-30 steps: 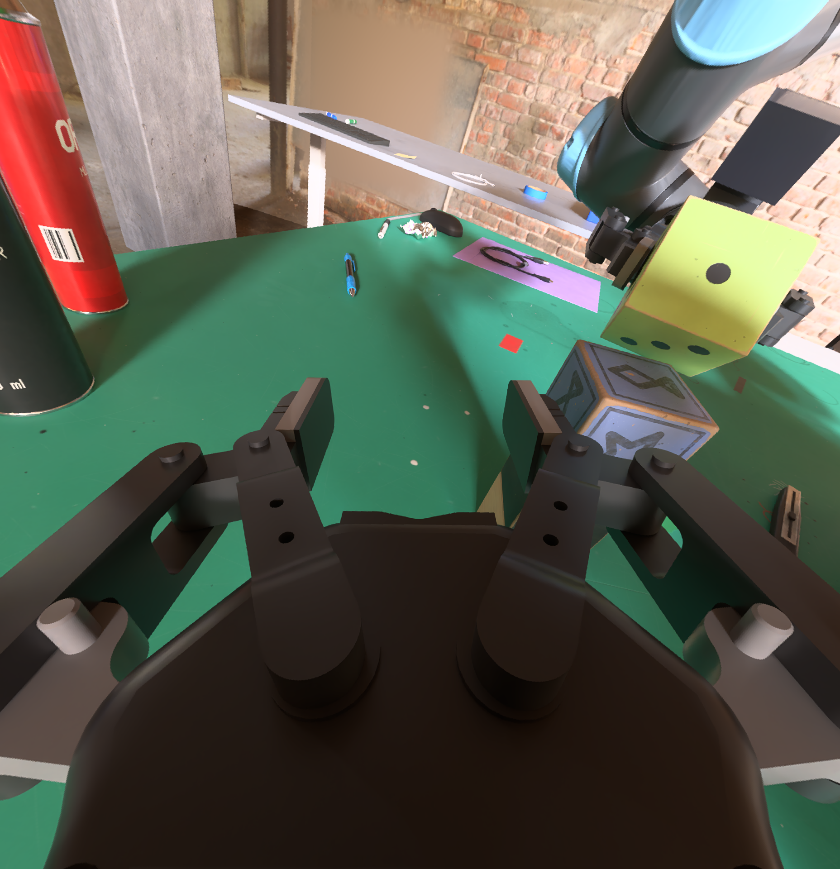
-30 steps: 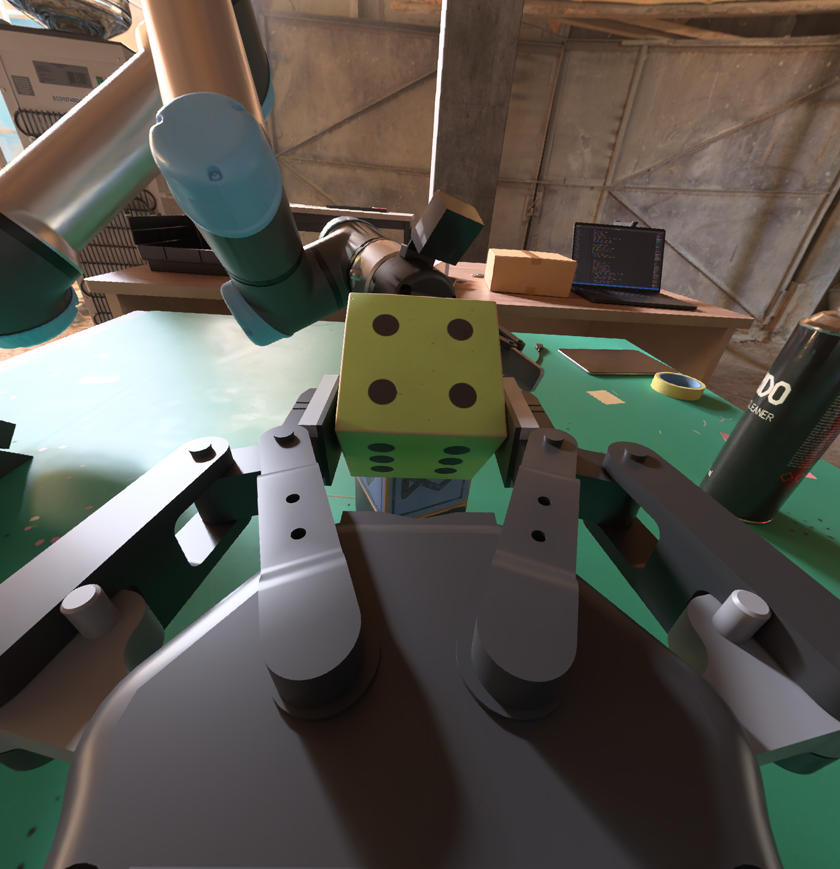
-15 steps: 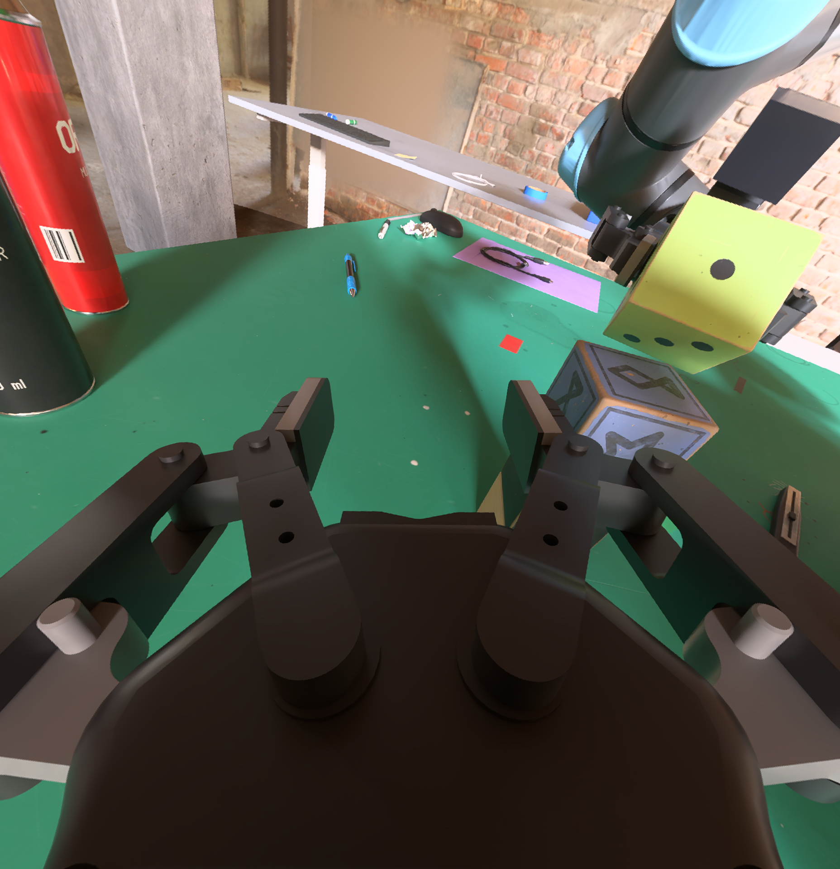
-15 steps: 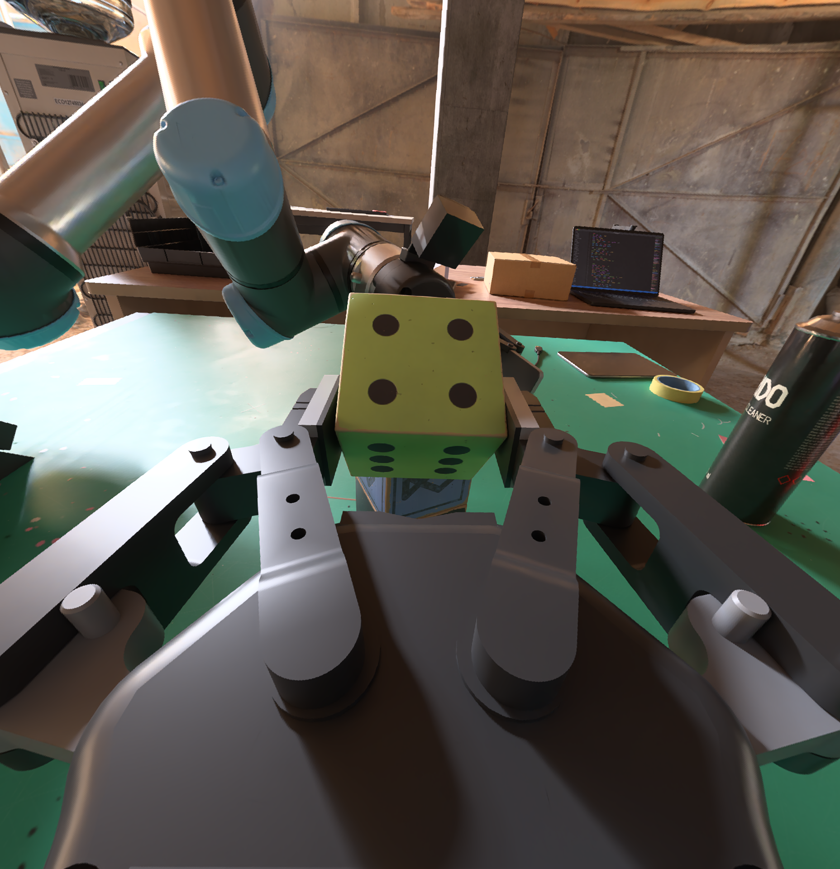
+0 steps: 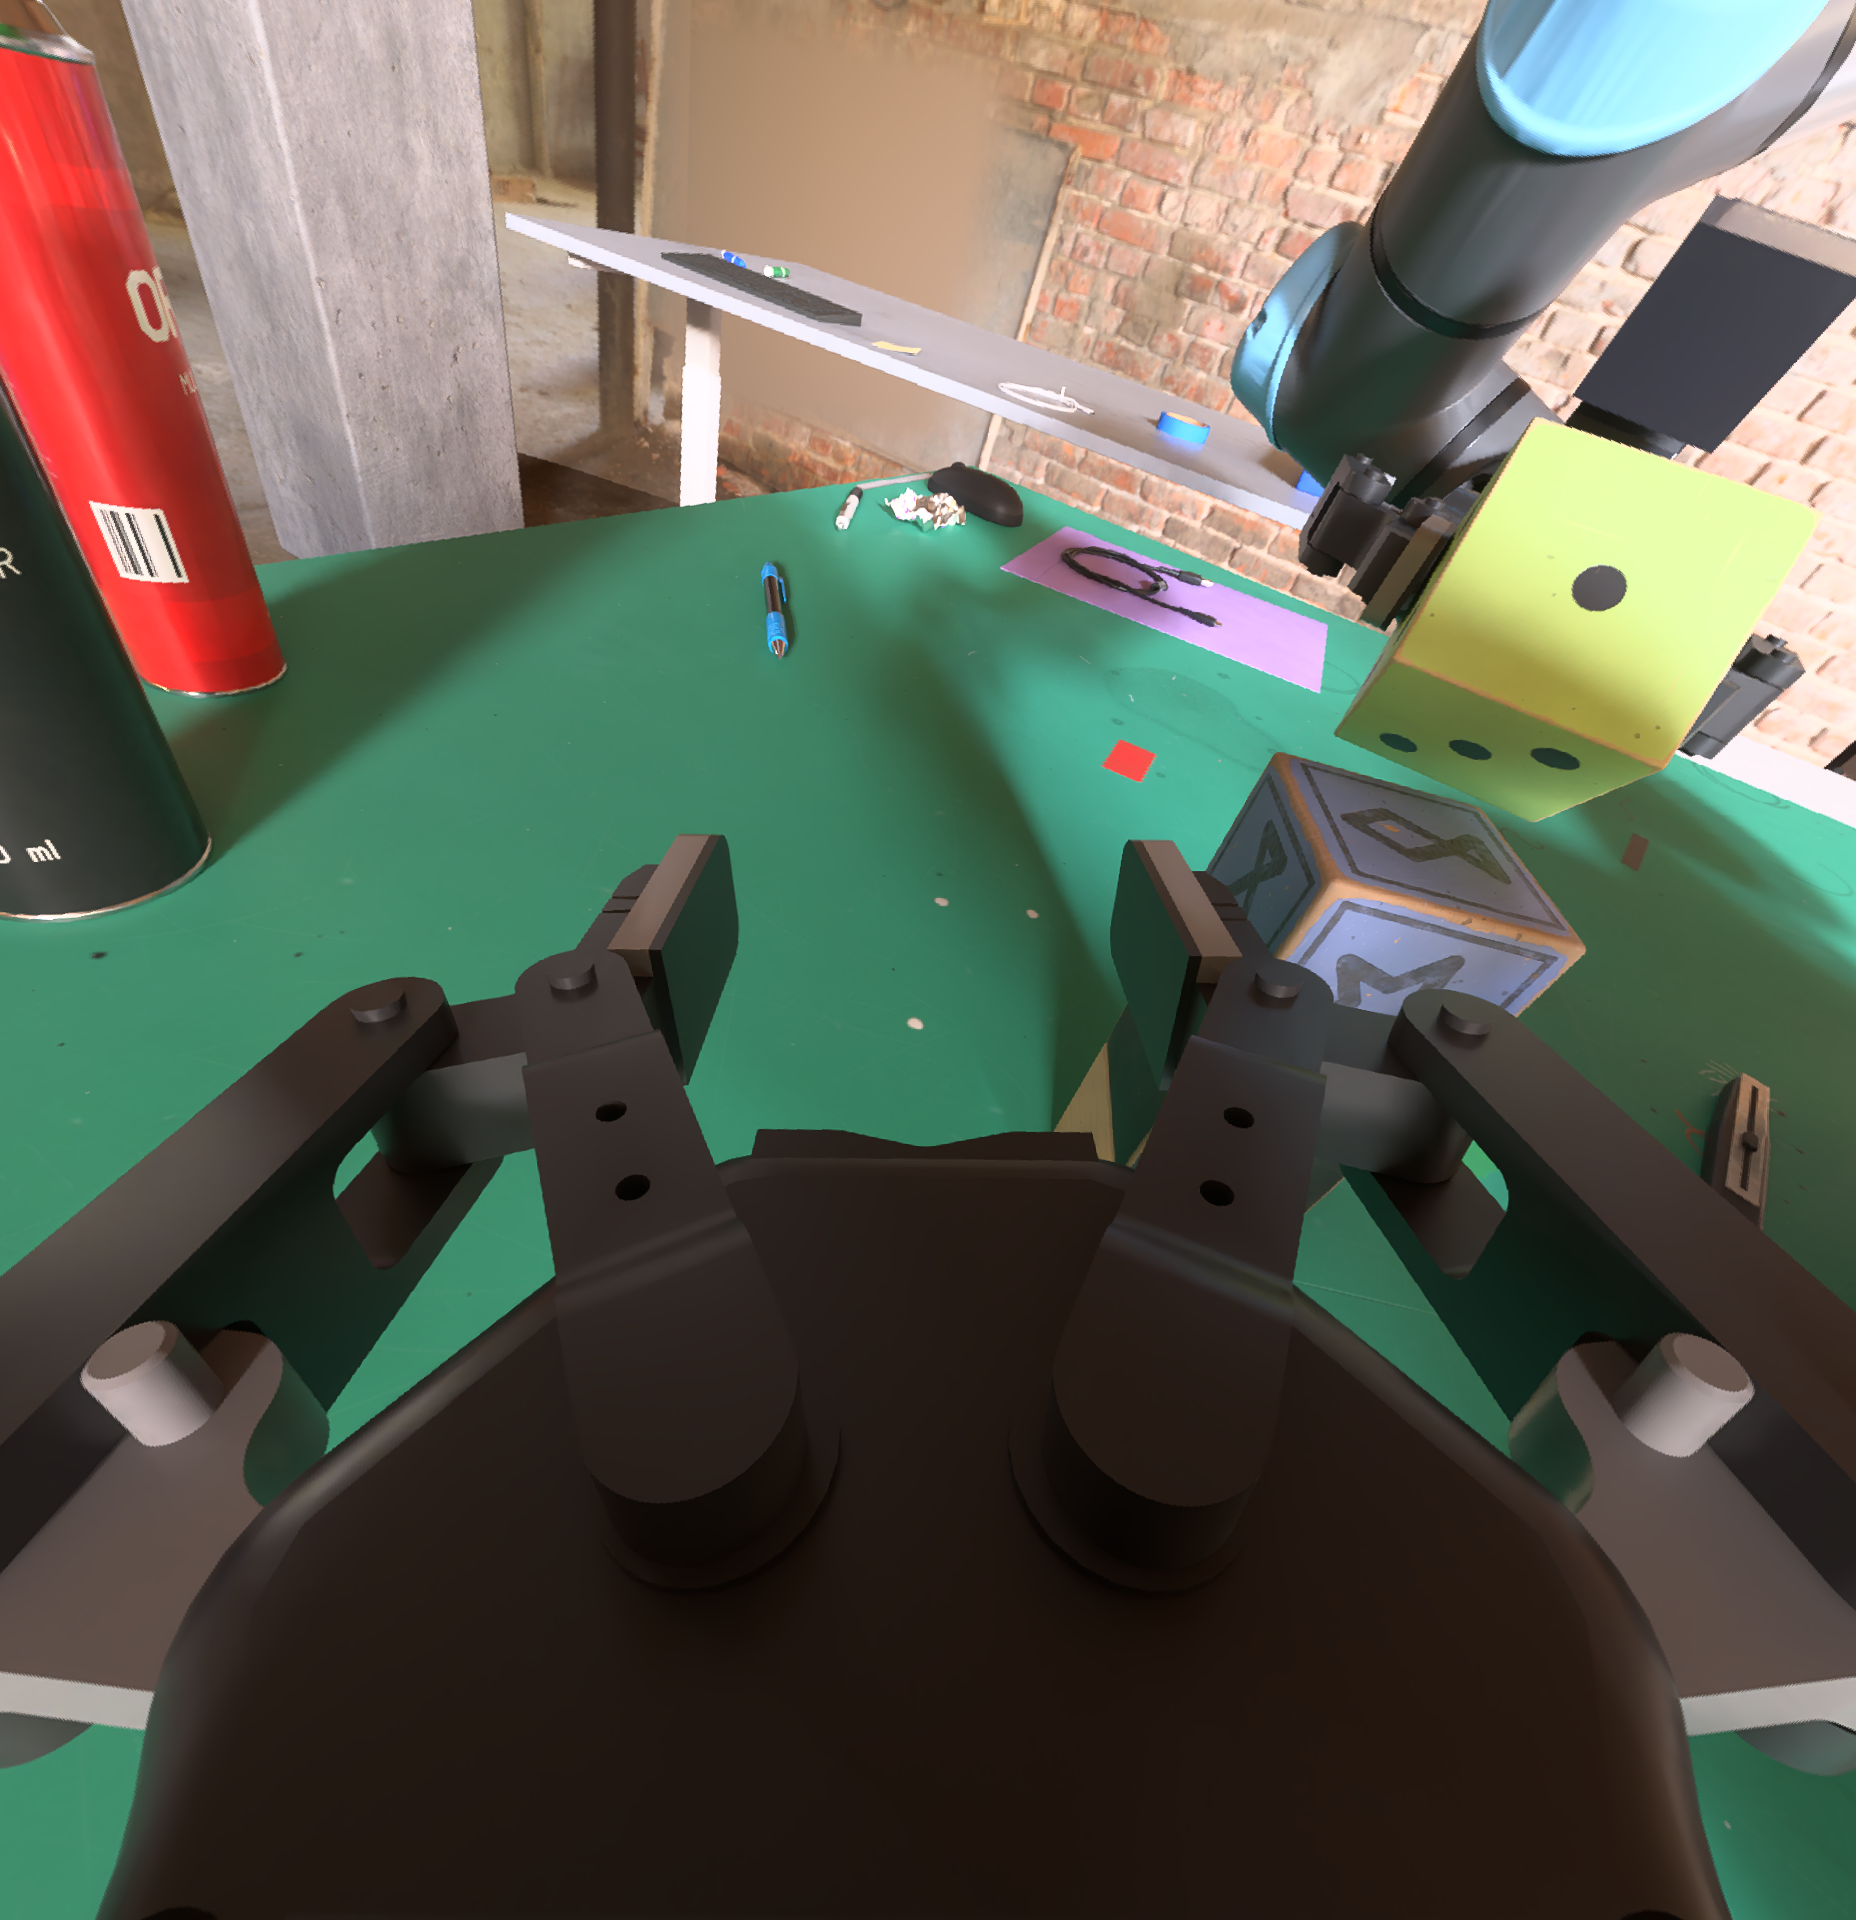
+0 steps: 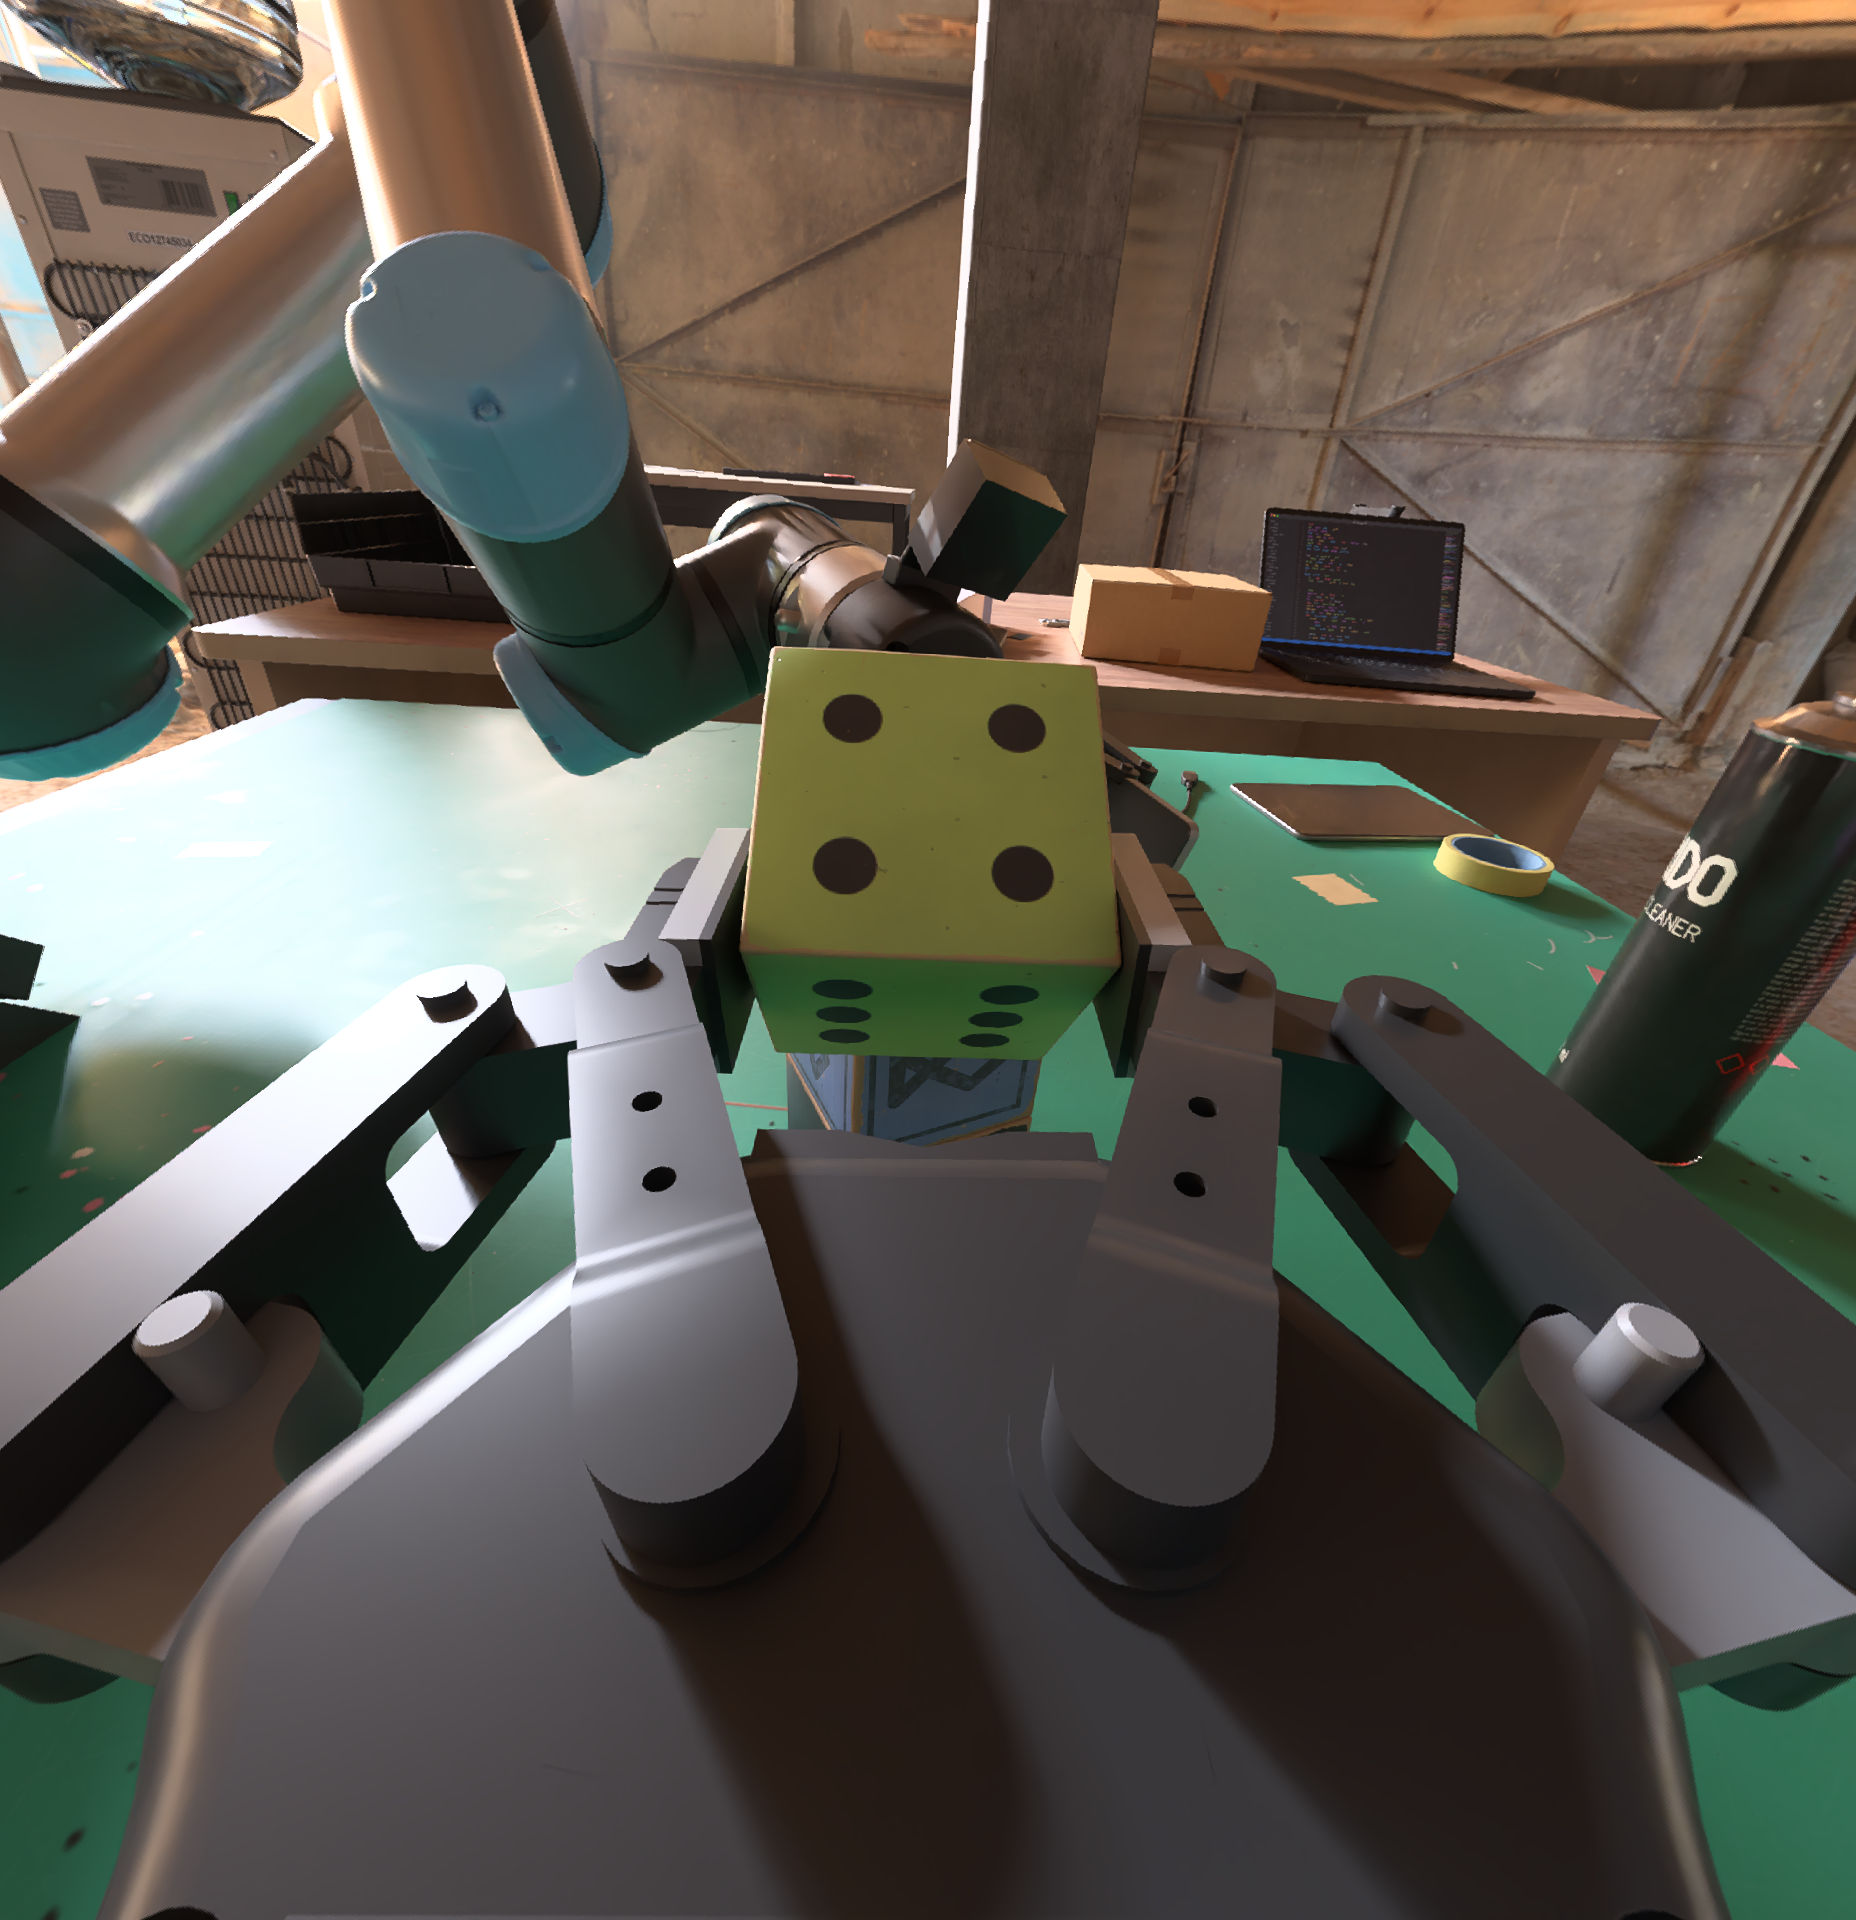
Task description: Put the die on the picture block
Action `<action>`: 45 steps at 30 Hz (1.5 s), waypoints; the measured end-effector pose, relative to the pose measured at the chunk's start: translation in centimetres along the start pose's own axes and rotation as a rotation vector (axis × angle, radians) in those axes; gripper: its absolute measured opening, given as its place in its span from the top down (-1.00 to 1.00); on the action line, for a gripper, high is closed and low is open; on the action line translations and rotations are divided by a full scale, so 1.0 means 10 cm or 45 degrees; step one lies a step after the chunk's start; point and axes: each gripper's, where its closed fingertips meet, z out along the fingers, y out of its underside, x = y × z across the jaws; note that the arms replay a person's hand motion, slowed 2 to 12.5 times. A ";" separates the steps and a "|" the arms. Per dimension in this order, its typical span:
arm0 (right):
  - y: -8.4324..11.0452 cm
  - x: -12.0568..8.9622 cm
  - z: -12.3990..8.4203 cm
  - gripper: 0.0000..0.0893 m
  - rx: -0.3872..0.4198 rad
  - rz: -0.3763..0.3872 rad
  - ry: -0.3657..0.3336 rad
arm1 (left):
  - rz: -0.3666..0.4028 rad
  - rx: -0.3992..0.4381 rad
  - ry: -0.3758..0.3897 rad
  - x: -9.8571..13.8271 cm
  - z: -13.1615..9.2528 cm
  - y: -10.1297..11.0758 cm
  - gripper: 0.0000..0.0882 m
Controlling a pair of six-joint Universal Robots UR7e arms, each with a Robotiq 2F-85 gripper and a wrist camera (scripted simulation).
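Note:
My right gripper (image 6: 929,925) is shut on a yellow-green die (image 6: 929,821) with black pips and holds it in the air. In the left wrist view the die (image 5: 1589,623) hangs just above and slightly right of the picture block (image 5: 1391,894), a blue-faced wooden cube standing on the green table (image 5: 591,790). In the right wrist view only a strip of the block (image 6: 908,1091) shows under the die. My left gripper (image 5: 924,935) is open and empty, low over the table, just left of the block.
A red can (image 5: 103,416) and a dark can (image 5: 41,727) stand at the left. A blue pen (image 5: 773,608), a purple sheet with a cable (image 5: 1163,603) and a black mouse (image 5: 976,499) lie farther off. In the right wrist view the same dark can (image 6: 1755,935) and a tape roll (image 6: 1490,862) are right of the right gripper.
The die has risen slightly and shifted a little right above the block, still held by the right gripper. The left gripper has not moved.

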 end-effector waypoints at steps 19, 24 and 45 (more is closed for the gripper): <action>0.01 0.02 0.00 -0.20 -0.019 -0.026 0.001 | 0.000 0.001 0.000 0.00 0.00 0.00 -0.46; 0.00 0.06 -0.01 -0.20 -0.024 -0.039 0.009 | 0.000 -0.002 -0.001 0.00 0.00 0.00 -0.46; -0.23 0.11 0.02 -0.20 -0.050 -0.036 -0.133 | -0.009 0.004 -0.011 -0.04 -0.02 0.00 -0.46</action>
